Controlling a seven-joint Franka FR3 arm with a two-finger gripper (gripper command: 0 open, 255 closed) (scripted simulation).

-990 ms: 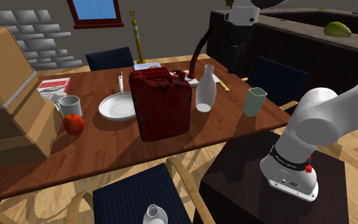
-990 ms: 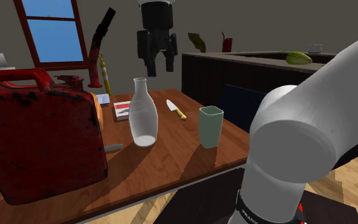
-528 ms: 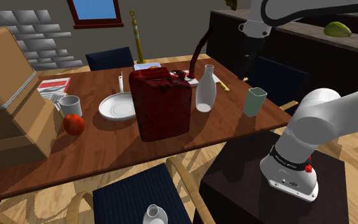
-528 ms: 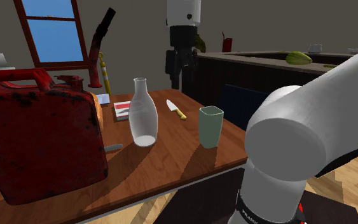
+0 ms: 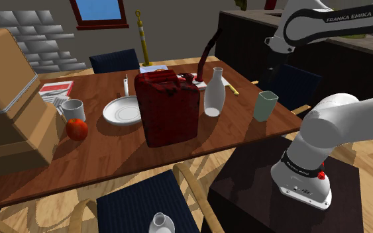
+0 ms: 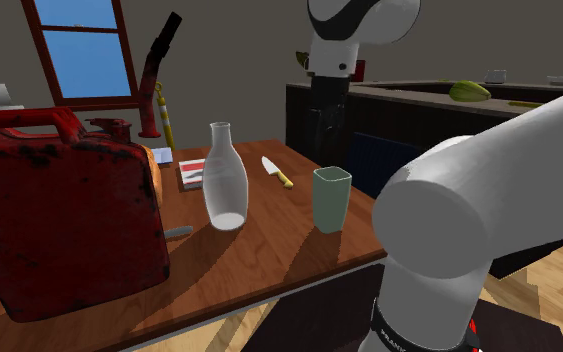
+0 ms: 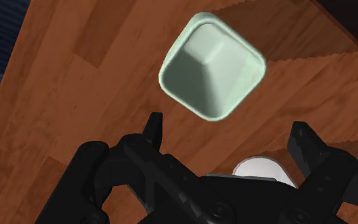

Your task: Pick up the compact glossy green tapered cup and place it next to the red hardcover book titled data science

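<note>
The pale green tapered cup (image 5: 266, 106) (image 6: 331, 198) stands upright near the table's edge on the shoulder view's right. My black gripper (image 5: 271, 70) (image 6: 323, 140) hangs above it and slightly behind, pointing down. In the wrist view the gripper (image 7: 226, 127) is open. The cup (image 7: 210, 65) lies just beyond the fingertips (image 7: 153, 122), with its square mouth facing the camera and nothing touching it. A red-and-white book (image 6: 191, 172) lies flat behind the bottle; I cannot read its title. Another red-and-white flat item (image 5: 55, 88) lies near the cardboard box.
A clear bottle (image 5: 213, 93) (image 6: 226, 178) and a red jerrycan (image 5: 168, 107) (image 6: 59, 220) stand left of the cup. A yellow-handled knife (image 6: 276, 172), a white plate (image 5: 121, 111), a mug (image 5: 73, 109), an apple (image 5: 77, 129) and a cardboard box (image 5: 9, 99) share the wooden table (image 5: 112, 155). A dark counter (image 6: 419, 100) stands behind.
The arm has swung from over the far side of the table toward the shoulder view's right and come down. The gripper now hangs above the cup. The cup has not moved.
</note>
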